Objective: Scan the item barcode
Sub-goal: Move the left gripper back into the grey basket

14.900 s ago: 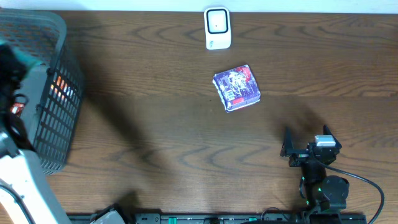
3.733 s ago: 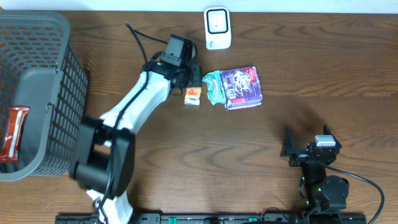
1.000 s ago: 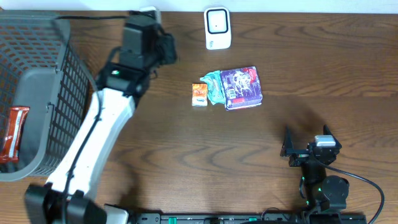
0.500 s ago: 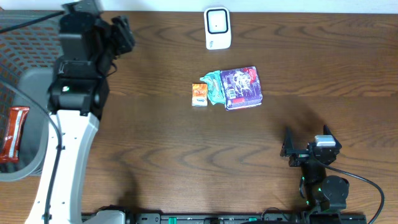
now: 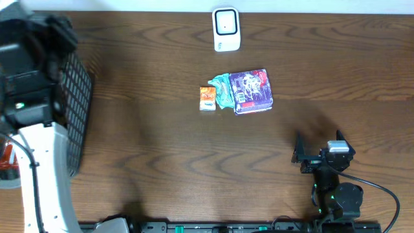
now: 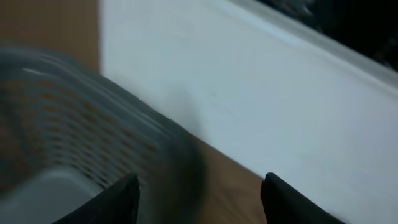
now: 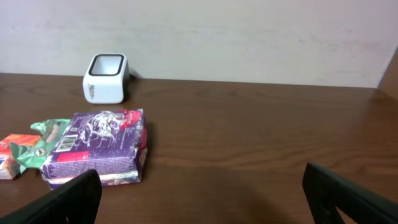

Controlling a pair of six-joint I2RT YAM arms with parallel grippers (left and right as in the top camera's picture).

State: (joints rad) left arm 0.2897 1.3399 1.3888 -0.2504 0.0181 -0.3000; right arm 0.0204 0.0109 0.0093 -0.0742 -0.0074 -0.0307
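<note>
- Overhead: my left gripper (image 5: 61, 31) hangs over the basket (image 5: 79, 97), far left of the scanner (image 5: 226, 29). A red packet (image 5: 5, 158) shows inside at the frame edge.
- The purple box (image 5: 250, 90), teal packet (image 5: 221, 90) and orange box (image 5: 207, 98) lie touching in a row just in front of the scanner. The right gripper (image 5: 301, 152) sits well in front and to the right of the scanner.
- Risk: the arm hides most of the basket, so a descent could catch the mesh wall or rim and drag it.
- Left wrist: the view is badly blurred. The fingers (image 6: 121, 202) stand apart with nothing between them, above the basket rim. Risk: the blur could make me misjudge the reach.
- Right wrist: the fingers (image 7: 68, 199) are spread wide and empty, facing bare table to the right of the scanner and the three items. Risk: a sweep forward would pass to the right of the box.
- Writing: the box carries a small pale label, but I can read no print or brand anywhere.
</note>
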